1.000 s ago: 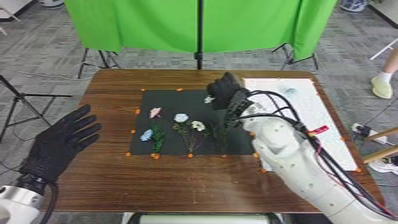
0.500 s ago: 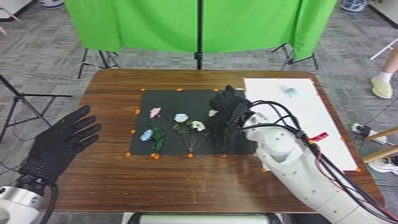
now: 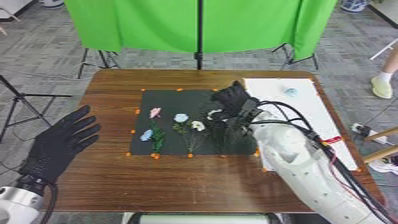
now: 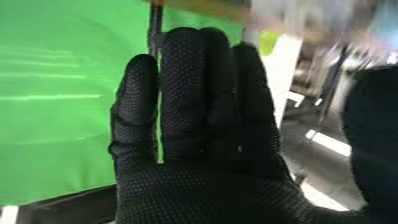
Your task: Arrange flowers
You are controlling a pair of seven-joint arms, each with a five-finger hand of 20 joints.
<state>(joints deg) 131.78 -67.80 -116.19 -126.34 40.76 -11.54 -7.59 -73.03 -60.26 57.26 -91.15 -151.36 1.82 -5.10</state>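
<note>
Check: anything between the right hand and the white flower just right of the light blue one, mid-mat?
Yes. In the head view, another white flower lies between the right hand and that white flower, close beside the hand.

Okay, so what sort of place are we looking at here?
Probably a robotics lab or test studio: a green backdrop hangs behind the wooden table, a black tripod stands beside it, and the floor looks like grey office carpet.
</note>
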